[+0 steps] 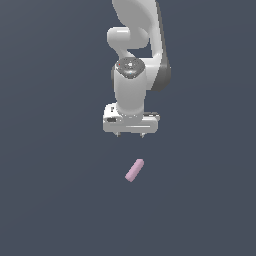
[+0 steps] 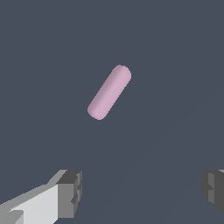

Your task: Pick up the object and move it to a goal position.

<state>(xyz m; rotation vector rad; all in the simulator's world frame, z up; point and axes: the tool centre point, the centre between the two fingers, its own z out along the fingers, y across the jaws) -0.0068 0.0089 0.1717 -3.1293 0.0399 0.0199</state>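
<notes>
Arm (image 1: 135, 30) cut off by the exterior view's top edge; fingertips (image 1: 118, 134) there too small to judge; wrist view clipping both fingers (image 2: 70, 192).

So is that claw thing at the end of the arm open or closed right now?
Open. In the wrist view the tool has its two fingers set wide apart with nothing between them; the pink stick lies apart from it, ungrasped.

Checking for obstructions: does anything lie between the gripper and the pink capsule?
Nothing. Both views show bare dark surface between the gripper and pink capsule.
</notes>
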